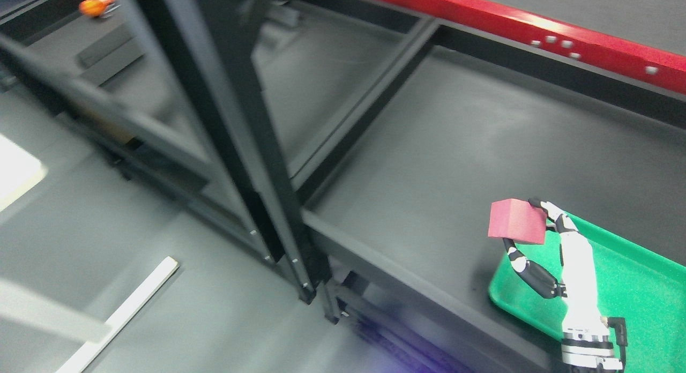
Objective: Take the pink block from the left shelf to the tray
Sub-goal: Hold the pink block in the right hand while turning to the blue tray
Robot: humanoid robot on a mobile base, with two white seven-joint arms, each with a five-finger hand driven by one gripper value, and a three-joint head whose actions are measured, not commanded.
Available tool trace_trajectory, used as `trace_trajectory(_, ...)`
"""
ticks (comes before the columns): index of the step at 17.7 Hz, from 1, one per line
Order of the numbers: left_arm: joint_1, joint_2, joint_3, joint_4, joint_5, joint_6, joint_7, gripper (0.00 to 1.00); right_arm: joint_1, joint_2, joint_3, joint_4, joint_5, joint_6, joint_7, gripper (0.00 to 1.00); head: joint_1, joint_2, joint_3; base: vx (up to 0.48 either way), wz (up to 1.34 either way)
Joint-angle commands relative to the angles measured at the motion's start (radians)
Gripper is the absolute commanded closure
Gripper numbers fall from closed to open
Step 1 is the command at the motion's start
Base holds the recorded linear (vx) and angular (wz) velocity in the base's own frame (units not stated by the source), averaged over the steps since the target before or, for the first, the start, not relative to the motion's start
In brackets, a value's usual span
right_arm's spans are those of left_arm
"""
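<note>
Gripping pink block (517,222), matte cube, in my right robot hand (536,244) over green tray (632,287) rim; shelf (429,164) leftward open.

Matt pink block (517,221), grainy green tray (638,266), glossy red beam (536,27).

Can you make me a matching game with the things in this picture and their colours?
Things:
1. block held in the right hand
2. tray
3. beam along the top right
4. small object at the top left

Colours:
A. green
B. orange
C. pink
D. red

Pairs: 1-C, 2-A, 3-D, 4-B
</note>
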Motion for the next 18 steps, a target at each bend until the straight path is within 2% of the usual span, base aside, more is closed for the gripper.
trace_trajectory(1,0.009,0.018,0.0,0.0,-0.002,0.0,0.001,0.0,0.001,-0.02,-0.039,-0.007,-0.004,-0.007,0.0,0.95,0.0,0.0,0.0,-0.132,0.8)
trace_trajectory(18,0.009,0.018,0.0,0.0,-0.002,0.0,0.001,0.0,0.009,-0.02,-0.061,-0.005,-0.031,-0.03,0.0,0.95,0.0,0.0,0.0,-0.152,0.86)
